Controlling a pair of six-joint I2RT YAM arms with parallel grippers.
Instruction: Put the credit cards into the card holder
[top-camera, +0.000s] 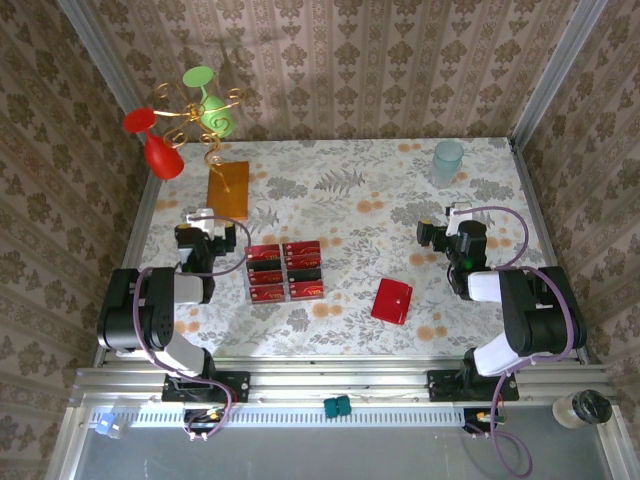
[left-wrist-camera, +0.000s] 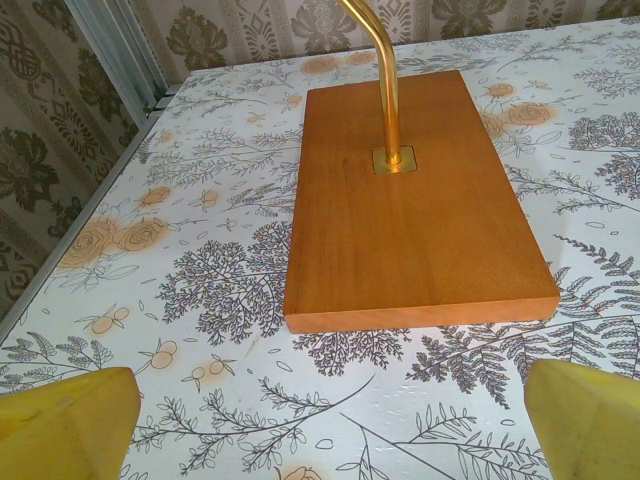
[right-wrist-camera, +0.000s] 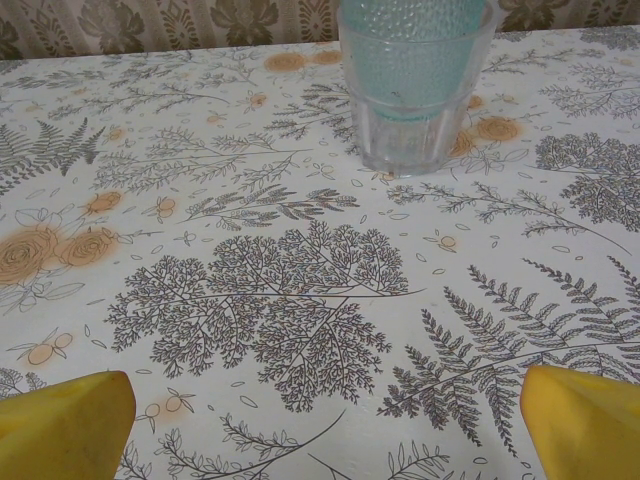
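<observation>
Several red credit cards (top-camera: 285, 270) with black stripes lie side by side in two columns near the middle of the table. The red card holder (top-camera: 392, 300) lies closed to their right, nearer the front edge. My left gripper (top-camera: 201, 222) rests left of the cards, open, with bare tablecloth between its yellow fingertips (left-wrist-camera: 65, 425). My right gripper (top-camera: 448, 225) is behind and to the right of the card holder, also open over bare tablecloth, yellow fingertips (right-wrist-camera: 580, 420) wide apart.
An orange-brown wooden slab (left-wrist-camera: 415, 205) with a gold stem (left-wrist-camera: 385, 80) stands just ahead of the left gripper; red (top-camera: 158, 145) and green (top-camera: 210, 110) goblets hang from it. A pale blue glass tumbler (right-wrist-camera: 415, 85) stands at the back right. Patterned walls enclose the table.
</observation>
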